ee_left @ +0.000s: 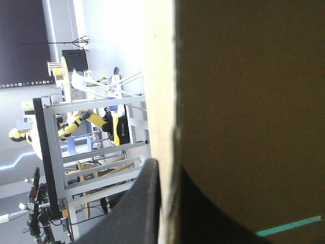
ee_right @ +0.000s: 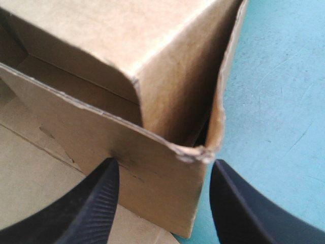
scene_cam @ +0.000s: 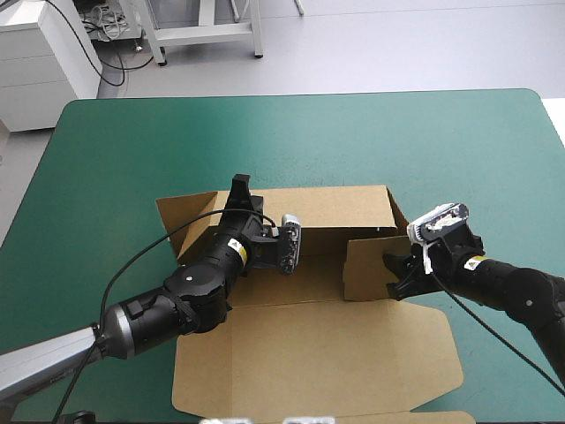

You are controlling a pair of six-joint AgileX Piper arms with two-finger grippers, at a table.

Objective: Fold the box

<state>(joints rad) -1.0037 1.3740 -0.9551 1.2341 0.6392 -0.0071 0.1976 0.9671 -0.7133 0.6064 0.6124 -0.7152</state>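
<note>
The brown box (scene_cam: 318,349) lies mid-table with its back wall (scene_cam: 328,206) raised and its lid flat toward the front edge. My left gripper (scene_cam: 239,189) stands at the box's back-left corner. In the left wrist view it (ee_left: 167,168) is shut on an upright edge of the brown box (ee_left: 244,101). My right gripper (scene_cam: 395,270) is at the right side, where an inner flap (scene_cam: 365,268) stands folded in. Seen from the right wrist, this gripper (ee_right: 164,163) is open, and the brown box's (ee_right: 101,51) bent corner sits between its black fingers (ee_right: 99,201).
The teal-green cover (scene_cam: 291,132) stretches bare beyond the back wall and to the right of the box (ee_right: 284,101). A loose flap (scene_cam: 181,216) splays out at the box's left. The lid's front flap (scene_cam: 441,416) reaches the table's near edge.
</note>
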